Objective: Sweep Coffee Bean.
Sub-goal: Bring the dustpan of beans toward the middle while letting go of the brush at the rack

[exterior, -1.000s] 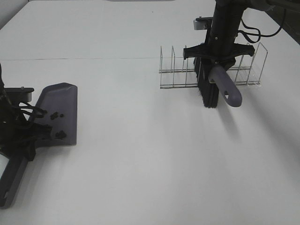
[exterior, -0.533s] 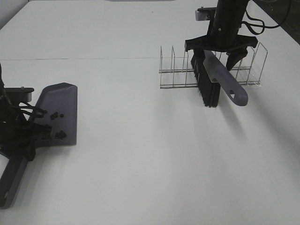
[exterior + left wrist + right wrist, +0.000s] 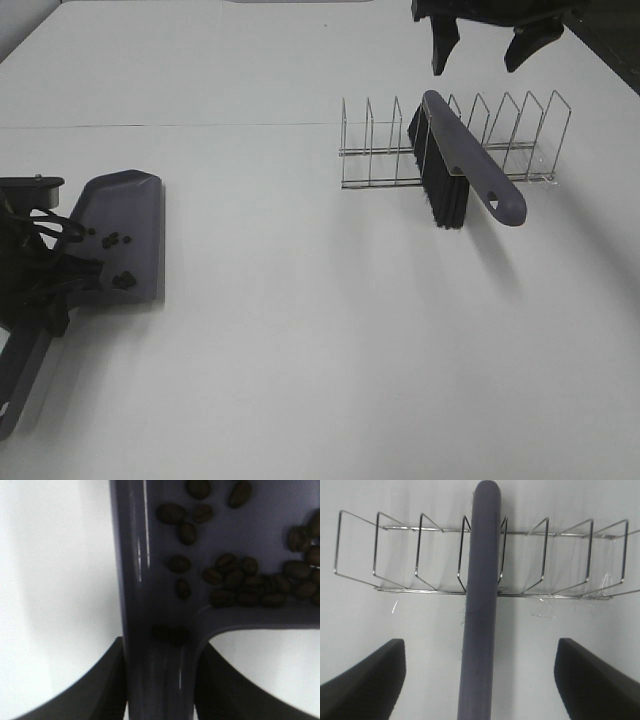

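The grey-purple dustpan (image 3: pixel 125 240) is at the left, its pan holding the coffee beans (image 3: pixel 112 240); they show close up in the left wrist view (image 3: pixel 235 577). My left gripper (image 3: pixel 40 285) is shut on the dustpan handle (image 3: pixel 160 675). The brush (image 3: pixel 455 160) rests in a slot of the wire rack (image 3: pixel 520 150), bristles down, handle sticking out toward the front; it also shows in the right wrist view (image 3: pixel 480 605). My right gripper (image 3: pixel 485 40) is open and empty, raised above the rack and brush.
The wire rack (image 3: pixel 560 560) has several slots and stands at the back right on the white table (image 3: pixel 300 350). A seam line crosses the table at the back.
My right gripper has opened, let go of the brush in the rack and risen upward. The dustpan with my left gripper has shifted slightly to the left.
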`<state>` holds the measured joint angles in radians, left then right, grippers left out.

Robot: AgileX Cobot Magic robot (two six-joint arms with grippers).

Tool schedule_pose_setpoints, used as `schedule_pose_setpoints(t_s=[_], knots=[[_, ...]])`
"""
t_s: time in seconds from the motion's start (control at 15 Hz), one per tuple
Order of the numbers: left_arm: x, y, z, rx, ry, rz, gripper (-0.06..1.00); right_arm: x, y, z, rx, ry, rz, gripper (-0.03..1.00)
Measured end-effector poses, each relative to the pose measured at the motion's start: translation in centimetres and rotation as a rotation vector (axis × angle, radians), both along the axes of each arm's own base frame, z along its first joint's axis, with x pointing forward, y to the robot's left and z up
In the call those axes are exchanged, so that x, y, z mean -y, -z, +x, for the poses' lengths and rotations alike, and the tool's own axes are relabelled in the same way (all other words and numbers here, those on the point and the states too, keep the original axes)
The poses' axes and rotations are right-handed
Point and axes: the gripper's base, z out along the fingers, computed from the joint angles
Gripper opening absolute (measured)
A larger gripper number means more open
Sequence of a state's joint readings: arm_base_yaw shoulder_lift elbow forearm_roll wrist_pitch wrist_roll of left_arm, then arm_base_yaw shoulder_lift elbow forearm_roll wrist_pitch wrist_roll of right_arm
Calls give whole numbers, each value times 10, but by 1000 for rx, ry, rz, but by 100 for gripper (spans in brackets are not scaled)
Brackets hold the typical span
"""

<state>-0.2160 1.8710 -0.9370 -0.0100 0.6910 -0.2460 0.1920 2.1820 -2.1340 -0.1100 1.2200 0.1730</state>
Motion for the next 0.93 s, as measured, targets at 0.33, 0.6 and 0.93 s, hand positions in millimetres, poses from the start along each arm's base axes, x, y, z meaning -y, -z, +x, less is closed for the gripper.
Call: schedule_pose_setpoints(t_s=[0.33,0.6,0.93], knots=[[0,-13,-2,21,0,-5,34,1,-54,-29,89,-67,40,77],[2,-18,10,40,0,-9,34,14,-78,-103,46,-85,49,77],[8,-15,34,50,5,-19,34,28,-60,-180,94,-91,53,77]])
